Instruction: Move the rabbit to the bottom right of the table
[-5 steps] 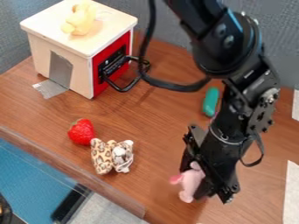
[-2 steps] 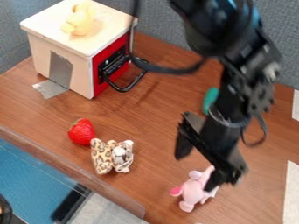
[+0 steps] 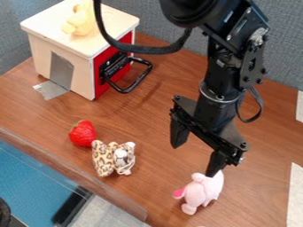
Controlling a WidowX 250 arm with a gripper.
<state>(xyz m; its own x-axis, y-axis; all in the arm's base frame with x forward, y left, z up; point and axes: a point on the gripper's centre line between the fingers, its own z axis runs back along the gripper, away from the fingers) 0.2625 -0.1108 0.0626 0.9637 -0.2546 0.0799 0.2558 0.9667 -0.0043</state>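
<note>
"Status?"
"Release step, apparently: my black two-finger gripper (image 3: 195,159) stands wide above the pink plush rabbit (image 3: 203,191), lower right on the brown wooden table (image 3: 161,188)."
"Next?"
"Raise vertically (avoid dragging the rabbit)."

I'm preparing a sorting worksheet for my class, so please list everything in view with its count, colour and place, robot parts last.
rabbit: one, pink, table's lower right
leopard-print plush: one, tan with dark spots, lower left of centre
strawberry: one, red, left of the plush
box: one, cream with a red side and black handle, upper left
yellow toy: one, yellow, on the box
tape: one piece, silver-grey, at the box's base
white strips: two, white, right edge
table: one, brown, under the objects
panels: grey-blue, behind the table
cable: one, black, looping beside the arm
arm: one, black, from the top
gripper: one, black, open, above the rabbit
</note>
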